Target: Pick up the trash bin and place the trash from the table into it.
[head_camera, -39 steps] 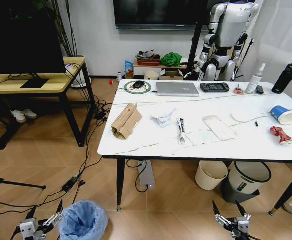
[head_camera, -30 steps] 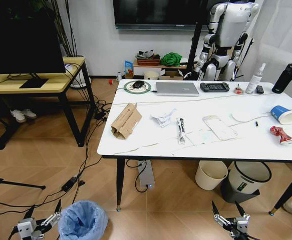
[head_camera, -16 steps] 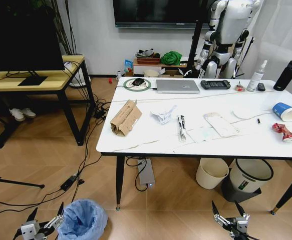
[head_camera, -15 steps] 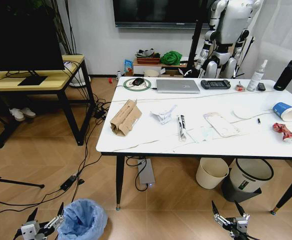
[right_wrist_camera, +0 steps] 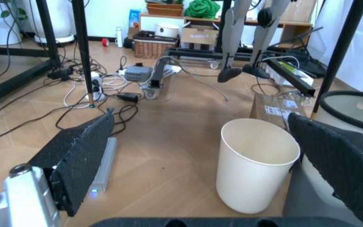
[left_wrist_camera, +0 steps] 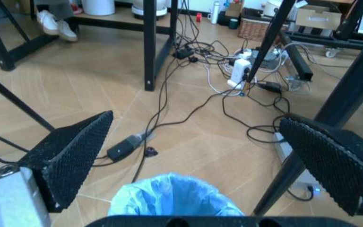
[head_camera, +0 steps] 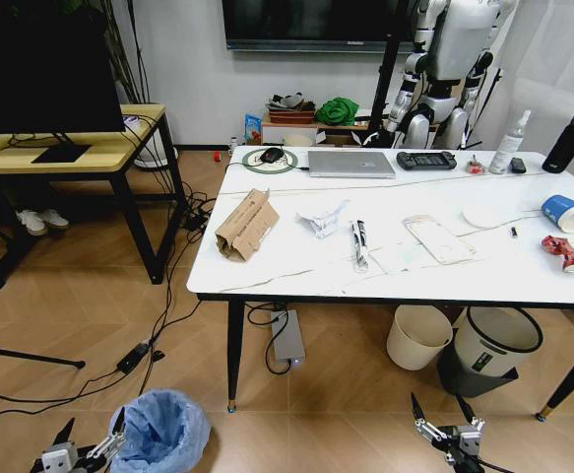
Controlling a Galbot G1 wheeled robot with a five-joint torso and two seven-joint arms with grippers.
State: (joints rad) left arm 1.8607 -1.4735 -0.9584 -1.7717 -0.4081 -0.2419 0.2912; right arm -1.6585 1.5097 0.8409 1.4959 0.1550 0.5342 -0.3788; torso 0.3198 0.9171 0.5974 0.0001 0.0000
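Low, left claw [head_camera: 90, 440] beside trash bin [head_camera: 160, 430].

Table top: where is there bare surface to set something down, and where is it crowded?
On the table, bare room lies along the front edge below the cardboard box and between the clear plastic pack and the crushed red can. The back edge is crowded: laptop, controller, spray bottle, black bottle.

Left claw [head_camera: 92, 438] lower and seemingly closer to the trash bin [head_camera: 161, 430] than before.
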